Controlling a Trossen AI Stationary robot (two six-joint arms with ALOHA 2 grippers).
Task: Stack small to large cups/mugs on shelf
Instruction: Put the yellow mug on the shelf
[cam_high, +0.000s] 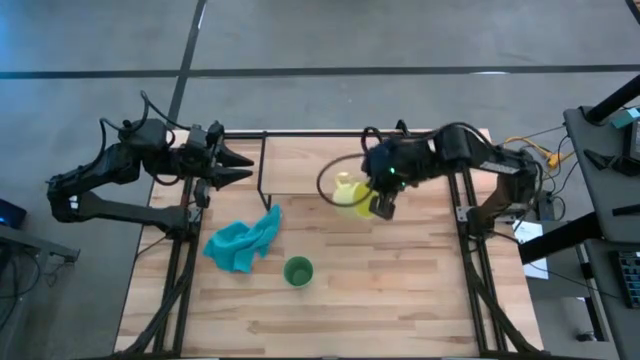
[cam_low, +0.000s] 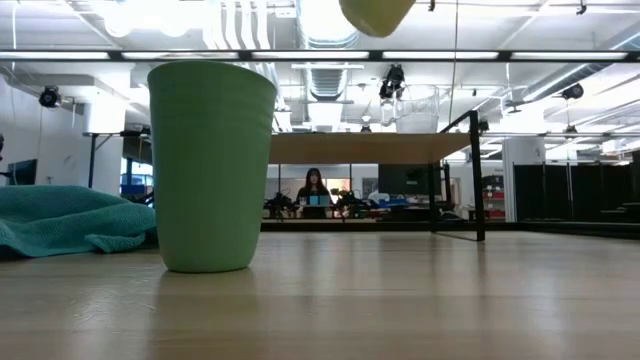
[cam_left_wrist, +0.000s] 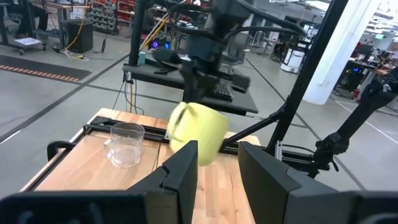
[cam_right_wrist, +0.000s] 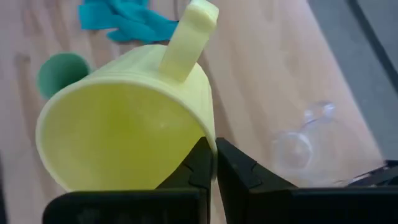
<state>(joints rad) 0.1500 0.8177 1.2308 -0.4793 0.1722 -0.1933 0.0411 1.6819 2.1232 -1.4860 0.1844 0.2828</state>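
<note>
high view: right jaws clench yellow mug above shelf; left jaws released.

The right arm reaches from the table's right edge toward the centre, elbow raised, wrist angled downward. The right gripper is held above the table surface with its 2 fingers closed on the rim of the yellow mug, which hangs tilted. The left arm sits folded at the table's left edge. The left gripper points inward, its 2 fingers spread apart, gripping nothing.
</note>
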